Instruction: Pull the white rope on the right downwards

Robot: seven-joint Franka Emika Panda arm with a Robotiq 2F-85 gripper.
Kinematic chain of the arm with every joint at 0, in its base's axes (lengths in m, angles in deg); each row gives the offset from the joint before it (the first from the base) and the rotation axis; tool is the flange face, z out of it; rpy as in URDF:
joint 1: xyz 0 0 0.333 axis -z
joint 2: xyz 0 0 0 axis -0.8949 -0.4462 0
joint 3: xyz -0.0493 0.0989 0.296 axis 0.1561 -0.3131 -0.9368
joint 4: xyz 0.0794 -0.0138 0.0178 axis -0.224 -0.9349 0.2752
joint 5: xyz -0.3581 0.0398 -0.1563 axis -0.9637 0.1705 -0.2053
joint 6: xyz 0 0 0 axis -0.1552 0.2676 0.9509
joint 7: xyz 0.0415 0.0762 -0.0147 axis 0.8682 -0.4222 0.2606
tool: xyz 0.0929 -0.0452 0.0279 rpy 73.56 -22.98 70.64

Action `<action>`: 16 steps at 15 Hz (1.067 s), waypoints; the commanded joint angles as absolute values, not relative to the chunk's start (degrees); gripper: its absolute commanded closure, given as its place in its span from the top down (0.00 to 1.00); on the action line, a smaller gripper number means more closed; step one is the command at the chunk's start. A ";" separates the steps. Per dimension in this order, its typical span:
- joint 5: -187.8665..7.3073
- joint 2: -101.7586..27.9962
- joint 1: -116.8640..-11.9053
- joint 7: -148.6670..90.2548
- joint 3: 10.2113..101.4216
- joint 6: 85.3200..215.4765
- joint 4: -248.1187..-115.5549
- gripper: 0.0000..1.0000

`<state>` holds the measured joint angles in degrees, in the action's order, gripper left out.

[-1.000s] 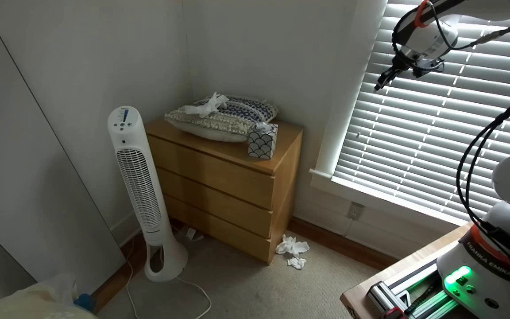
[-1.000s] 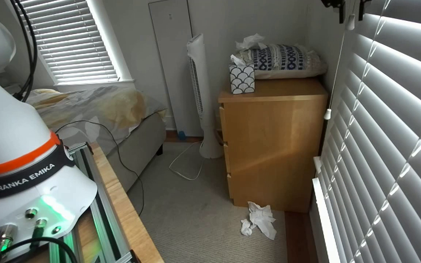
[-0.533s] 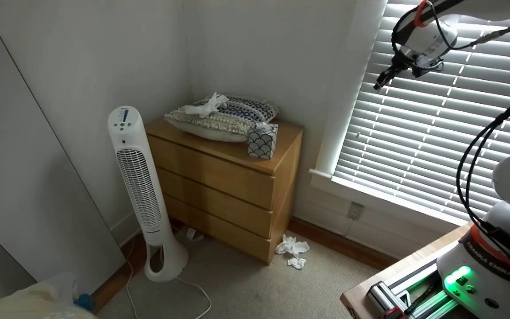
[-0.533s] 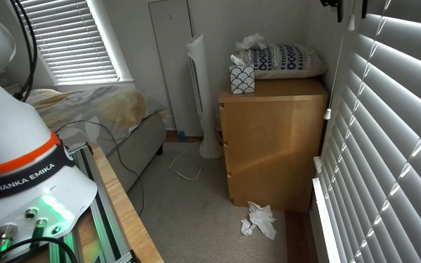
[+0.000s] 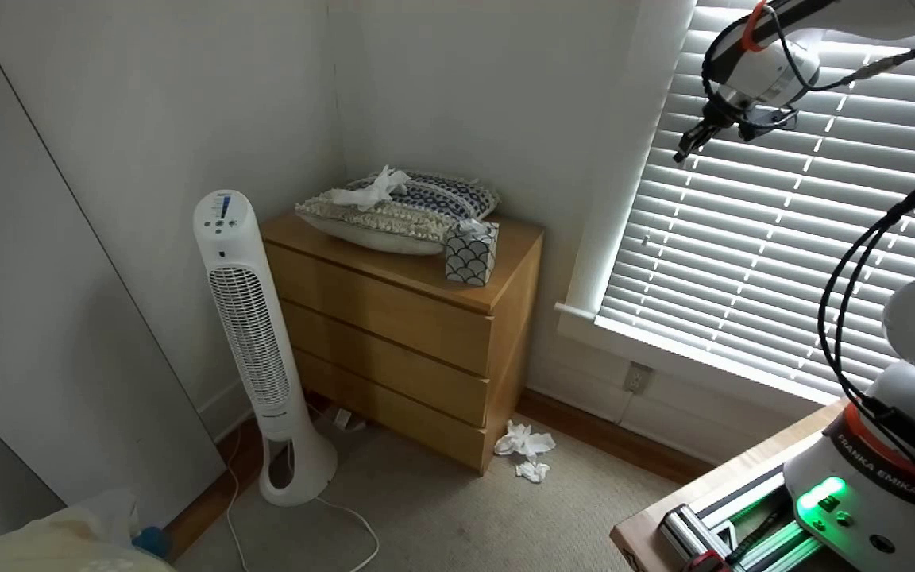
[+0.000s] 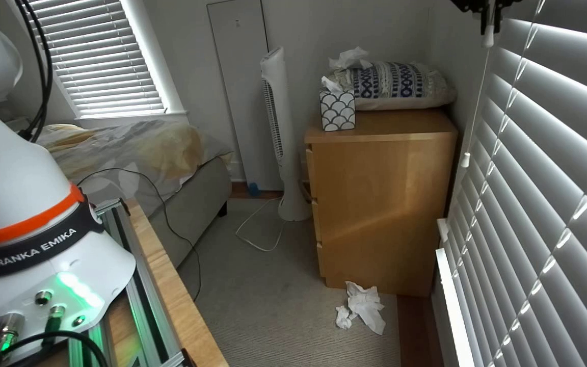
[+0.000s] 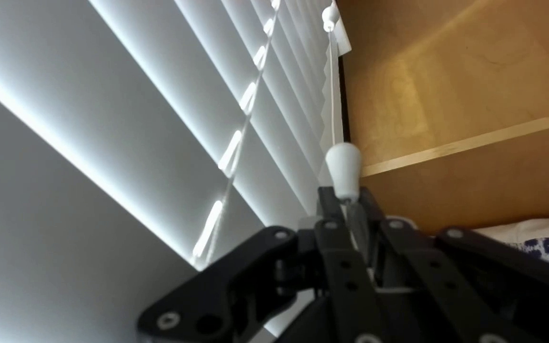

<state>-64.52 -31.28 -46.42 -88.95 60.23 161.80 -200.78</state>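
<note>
The white rope hangs beside the window blind and has white knobs. Its upper knob shows in an exterior view [image 6: 488, 41] and just beyond the fingertips in the wrist view [image 7: 344, 169]. My gripper [image 6: 491, 25] is drawn in narrowly around the cord at the top of this knob. In the wrist view the gripper's black fingers [image 7: 348, 194] stand on both sides of the cord and the knob's narrow end. A thin cord continues to a lower knob [image 6: 465, 160], also in the wrist view [image 7: 330, 18]. The gripper shows high before the blind in an exterior view [image 5: 680, 157].
The closed blind [image 6: 543, 168] is close beside the gripper. A wooden dresser [image 6: 385, 204] bears a pillow [image 6: 395, 84] and a tissue box [image 6: 338, 111]. A white tower fan [image 5: 247, 342] stands beside it. Crumpled tissues [image 6: 367, 308] lie on the floor.
The gripper opened a little wider, then its fingers closed in around the cord. The upper knob sits slightly lower in view, and the lower knob has swung toward the blind.
</note>
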 commanded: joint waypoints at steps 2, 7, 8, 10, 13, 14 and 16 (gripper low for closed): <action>-65.50 -31.32 -45.88 -86.74 60.20 161.10 -201.22 0.35; -65.07 -31.23 -45.71 -85.83 59.99 160.64 -201.39 0.13; -65.08 -31.24 -45.71 -85.77 59.99 160.67 -201.42 0.08; -65.73 -31.24 -45.84 -84.80 60.21 160.47 -201.53 0.00; -66.20 -31.26 -45.89 -83.41 60.36 160.28 -201.56 0.28; -66.31 -31.22 -45.89 -83.00 60.39 160.16 -201.61 0.41; -66.65 -31.17 -45.92 -82.17 60.44 159.91 -201.66 0.46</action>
<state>-65.07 -31.51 -46.27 -84.24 60.35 161.50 -201.12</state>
